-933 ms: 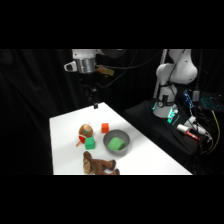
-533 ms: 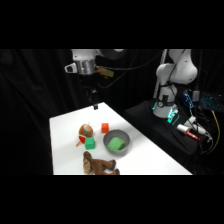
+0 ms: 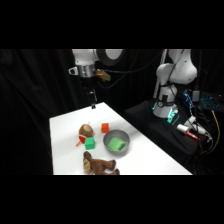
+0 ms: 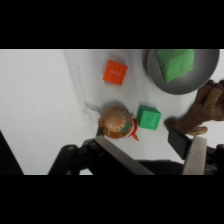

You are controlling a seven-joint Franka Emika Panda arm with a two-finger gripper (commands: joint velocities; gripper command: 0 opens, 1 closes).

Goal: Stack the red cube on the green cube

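In the side view you see the gripper [image 3: 93, 105] hanging above the far end of the white table [image 3: 65, 150], well apart from every object and holding nothing. In the wrist view its two fingers [image 4: 196, 154] rise from the bottom edge with a wide gap between them, so you can read the jaws as spread and empty. The red cube [image 3: 105, 128] sits alone on bare table, near the rim of the grey bowl [image 3: 108, 146] but not touching it; in the wrist view the same red cube [image 4: 115, 72] lies to the left of the grey bowl [image 4: 155, 75] with white surface all round it. The green cube [image 3: 90, 144] rests on the table just beside the round brown-orange toy [image 3: 86, 132], which carries a red part at its base; in the wrist view the green cube [image 4: 149, 118] stands right next to that toy [image 4: 116, 122], and you cannot tell whether they touch. Inside the bowl lies a larger green block [image 4: 175, 64]. A brown plush animal [image 3: 100, 165] lies at the near end of the table, one end pointing toward the green cube in the wrist view. No brand, label or readable writing shows on any object.
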